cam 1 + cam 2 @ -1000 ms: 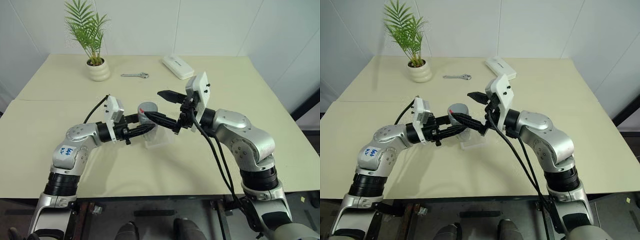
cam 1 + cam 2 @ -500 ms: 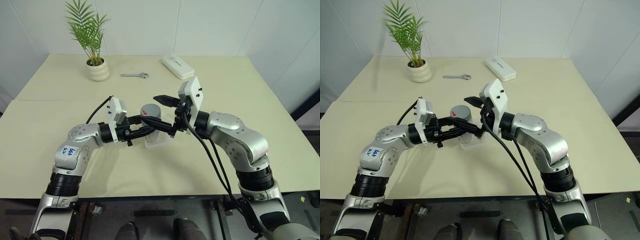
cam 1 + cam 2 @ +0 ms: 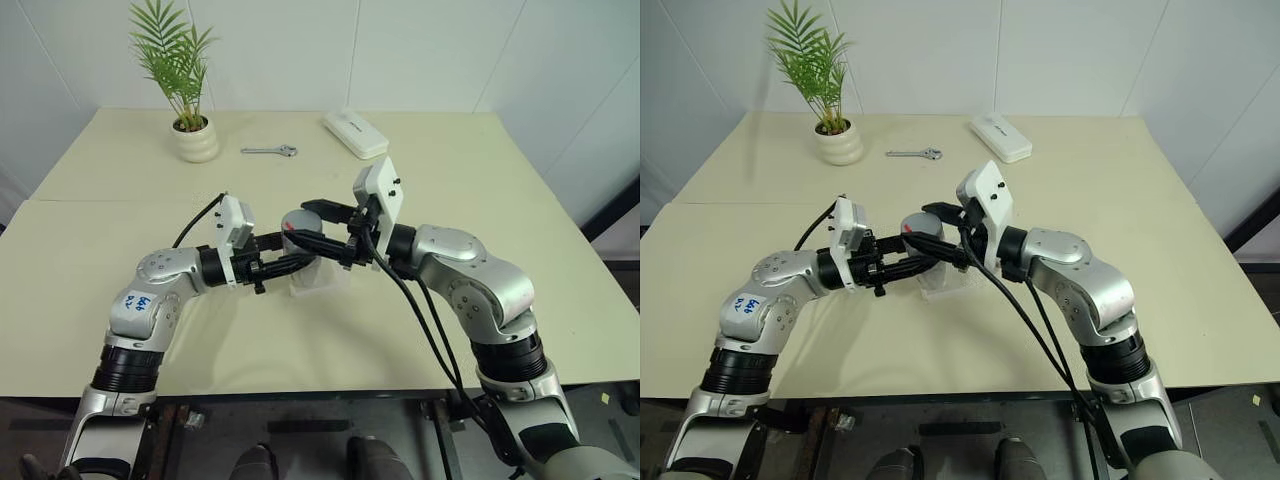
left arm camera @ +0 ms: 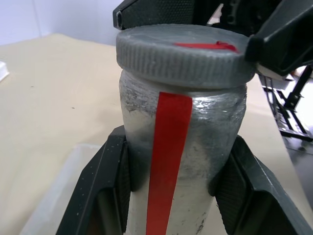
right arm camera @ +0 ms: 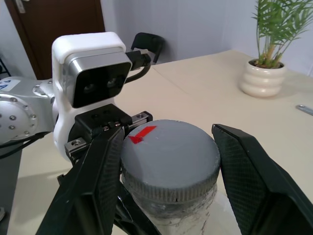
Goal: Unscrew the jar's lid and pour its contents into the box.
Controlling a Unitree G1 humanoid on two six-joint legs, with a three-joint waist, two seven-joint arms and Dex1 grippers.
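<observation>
Where the two arms meet over the middle of the table (image 3: 120,240), much of the jar (image 4: 183,161) is hidden in the head views behind black fingers, so only its grey top can be made out there. The left wrist view shows it better: an upright cloudy grey jar with a red stripe down its side, its foot cut off by the picture's edge and its wall too murky to tell whether anything lies inside. The left gripper (image 3: 292,262) is clenched on the jar's body, a finger pressed on each side. The lid (image 5: 168,159) sits on the jar, a red mark on its top, and the right gripper (image 3: 310,222) has a finger at each side of its rim, closed around it. The box (image 3: 318,282), clear and hard to pick out against the table, lies just under the jar, its inside not readable. Far back stand a plant pot (image 3: 197,139), a wrench (image 3: 270,150) and a white case (image 3: 355,133).
</observation>
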